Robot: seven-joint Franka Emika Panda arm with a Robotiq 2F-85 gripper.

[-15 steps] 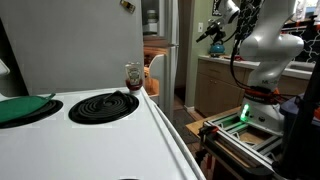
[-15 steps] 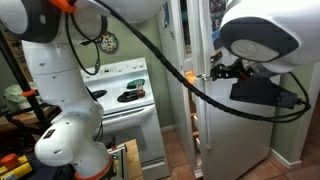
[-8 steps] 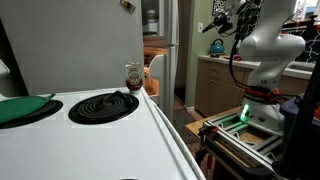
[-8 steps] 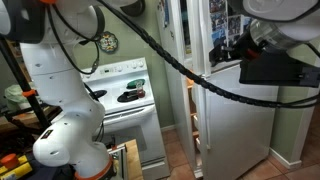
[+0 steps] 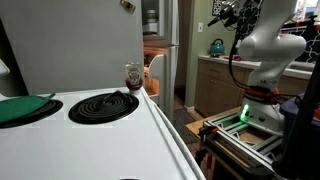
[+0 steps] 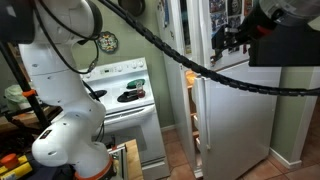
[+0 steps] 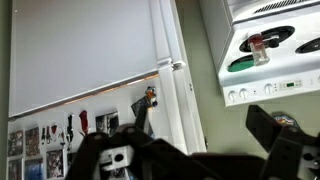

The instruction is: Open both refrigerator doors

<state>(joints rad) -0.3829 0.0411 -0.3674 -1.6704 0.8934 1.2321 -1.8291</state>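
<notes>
Gripper [image 7: 200, 135] first. The wrist view is upside down, so the fingers come in from the bottom. They're spread wide with nothing between them. In an exterior view it hangs just in front of the fridge, around where the two panels meet. We can't confirm contact.

The refrigerator doors [image 7: 80, 50] fill about the left half of the wrist view. The upper door [image 6: 216, 14] is short and covered in magnets. The lower door [image 6: 238, 125] is long, plain grey. A warm strip runs down the lower door's stove-side edge, so it's open.

We'd expect stiff, fairly heavy metal panels with a seal that resists at first, and faces too smooth to pinch. Long white handles show along the stove-side edge, so we'd hook a finger round one. A small fitting [image 7: 175, 67] sits at the seam; whether it's a hinge or a catch, we can't tell.

Room is tight. The stove [image 6: 125, 95] stands just beside the fridge, and the arm's own black cable [image 6: 165, 62] loops across the front. A jar [image 5: 133, 74] sits at the stove's back corner. Farther off, a kettle [image 5: 216, 47] stands on a counter, well apart.
</notes>
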